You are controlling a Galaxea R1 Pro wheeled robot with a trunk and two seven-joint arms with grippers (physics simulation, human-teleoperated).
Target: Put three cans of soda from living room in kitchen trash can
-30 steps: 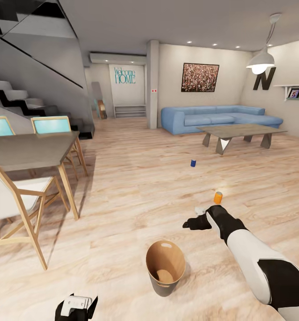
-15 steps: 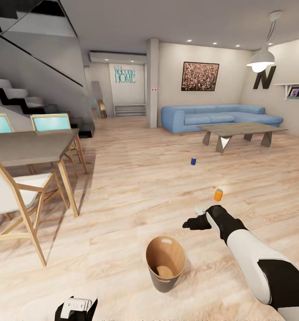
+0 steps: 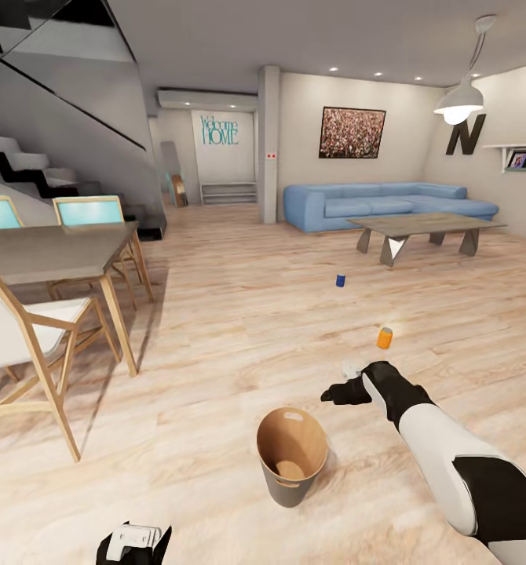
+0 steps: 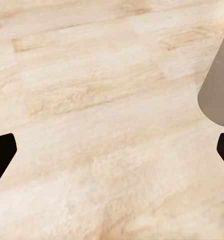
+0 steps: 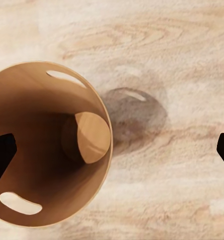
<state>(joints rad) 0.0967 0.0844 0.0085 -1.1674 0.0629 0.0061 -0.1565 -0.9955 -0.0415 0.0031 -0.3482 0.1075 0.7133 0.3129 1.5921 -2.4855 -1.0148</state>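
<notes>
Fingertips of the right gripper [image 5: 112,152] stand wide apart, empty, above the tash can [image 3: 292,455] on the wooden floor [image 3: 216,345]; the left gripper [image 4: 112,150] is likewise spread over bare boards. Beyond lie an orange can [image 3: 384,337] and a blue can [image 3: 340,280], with open floor before the coffee table [image 3: 424,229] and sofa [image 3: 389,204].

From head height we look forward and down across the floor [image 3: 239,337]. Our right wrist view looks straight down into the bin [image 5: 46,145]. Head view shares it [image 3: 292,455].
</notes>
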